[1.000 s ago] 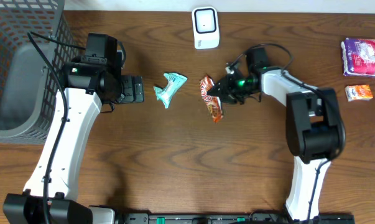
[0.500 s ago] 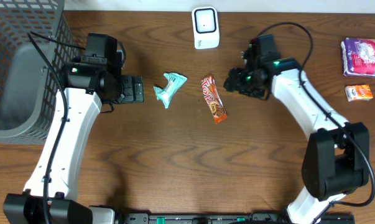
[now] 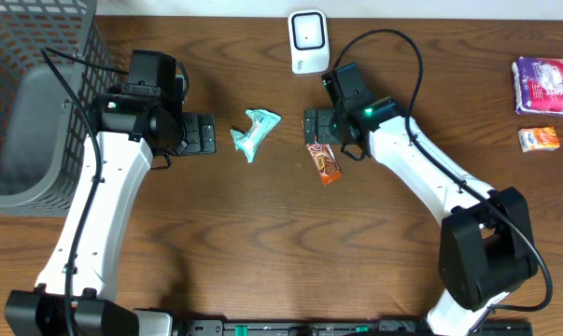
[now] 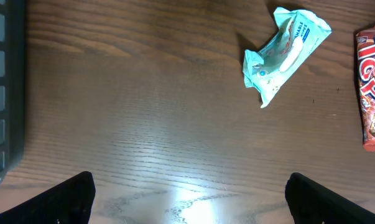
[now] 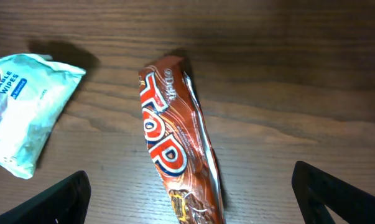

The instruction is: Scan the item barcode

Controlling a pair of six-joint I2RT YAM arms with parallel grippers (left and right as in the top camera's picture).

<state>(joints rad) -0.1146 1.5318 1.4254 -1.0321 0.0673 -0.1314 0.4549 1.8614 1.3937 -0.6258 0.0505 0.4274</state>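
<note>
One white barcode scanner (image 3: pixel 308 42) stands at the far edge of the wooden tabletop (image 3: pixel 262 243), near its middle. Four packaged items lie on the wood. One red-brown snack bar (image 3: pixel 323 160) rests flat and slightly slanted just in front of the scanner. One crumpled teal wipes packet (image 3: pixel 254 133) lies to its left, apart from it. One purple packet (image 3: pixel 545 86) and one small orange packet (image 3: pixel 539 139) sit close together, well away at the right edge. One grey mesh basket (image 3: pixel 10 159) fills the far left corner.

Of the two arms, the right one reaches in from the right. The right gripper (image 3: pixel 316 126) hangs over the bar's upper end. In the right wrist view its two fingers are spread wide to either side, with the bar lying on the tabletop between them. The gripper is released and grasps nothing.

The left gripper (image 3: pixel 202 135) sits just left of the wipes packet. It is likewise spread fully and empty. Its wrist view shows bare wood between the two fingertips, with the wipes packet and the edge of the bar further ahead.
</note>
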